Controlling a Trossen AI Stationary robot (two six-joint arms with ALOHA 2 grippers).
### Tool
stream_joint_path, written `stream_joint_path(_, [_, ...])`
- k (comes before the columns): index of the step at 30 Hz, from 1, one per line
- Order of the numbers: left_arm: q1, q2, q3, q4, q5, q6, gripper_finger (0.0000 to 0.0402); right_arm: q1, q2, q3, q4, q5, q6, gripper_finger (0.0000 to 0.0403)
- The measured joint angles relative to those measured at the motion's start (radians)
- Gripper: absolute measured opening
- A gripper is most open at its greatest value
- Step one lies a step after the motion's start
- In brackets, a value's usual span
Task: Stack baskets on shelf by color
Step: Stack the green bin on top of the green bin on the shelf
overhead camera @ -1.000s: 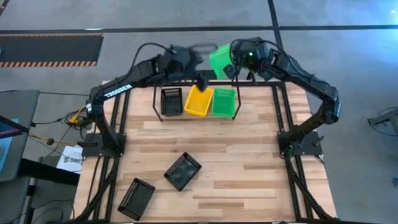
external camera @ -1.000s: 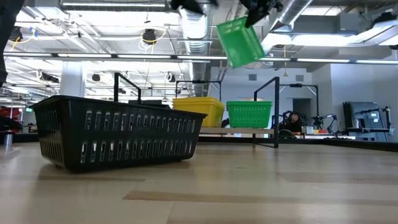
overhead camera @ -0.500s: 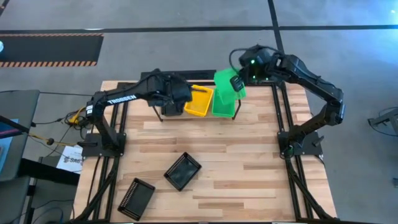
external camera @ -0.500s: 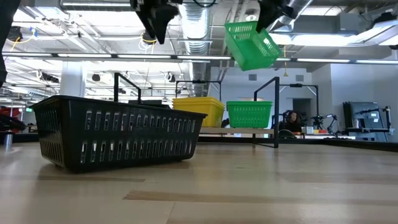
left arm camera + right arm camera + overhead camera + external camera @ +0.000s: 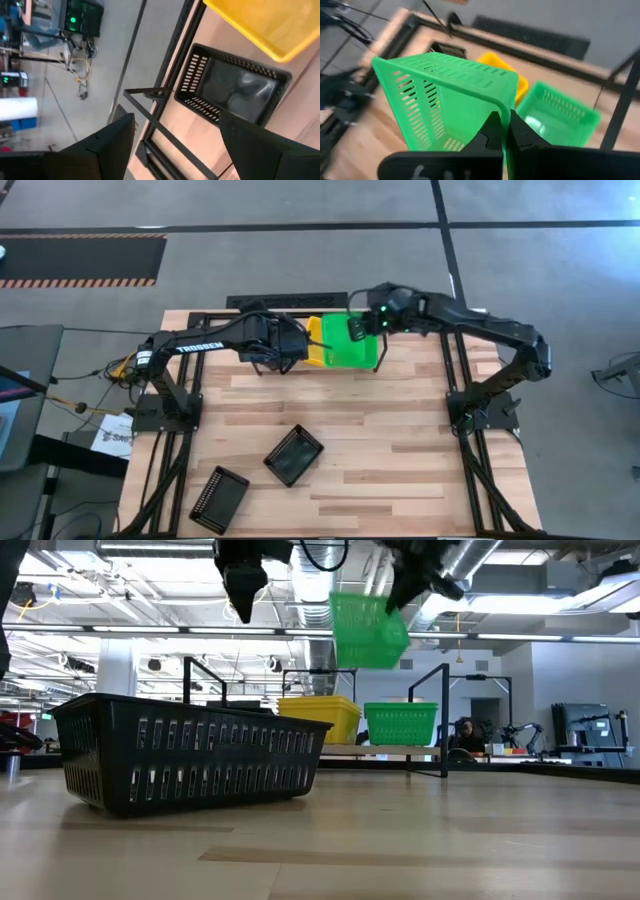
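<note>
Carrying a green basket (image 5: 368,630) by its rim in clenched jaws above the shelf (image 5: 378,352), the right gripper (image 5: 501,134) risked dropping it askew onto the shelved green basket (image 5: 400,723); left gripper (image 5: 243,588) hovered released.

green basket (image 5: 368,631) aloft above shelf (image 5: 378,350), 2 black baskets (image 5: 293,454) on table

Counted: two green baskets (image 5: 450,107) (image 5: 560,117), one yellow (image 5: 318,343), three black (image 5: 293,454) (image 5: 218,498) (image 5: 232,90); one shelf (image 5: 443,720).
</note>
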Motion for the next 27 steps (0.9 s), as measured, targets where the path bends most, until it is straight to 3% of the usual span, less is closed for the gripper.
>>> stream_joint_path(7, [0.000,-0.018,-0.021,0.003,0.000,0.050,0.0277,-0.021,0.000,-0.133,0.005,-0.005,0.145,0.0001])
stream_joint_path(20, [0.000,-0.029,-0.024,0.046,0.003,0.057,0.0277,-0.113,0.009,-0.129,-0.020,-0.022,0.149,0.0001])
stream_joint_path(27, [0.000,-0.029,-0.024,0.069,0.009,0.056,0.0277,-0.128,0.029,-0.131,-0.144,-0.022,0.149,0.0001])
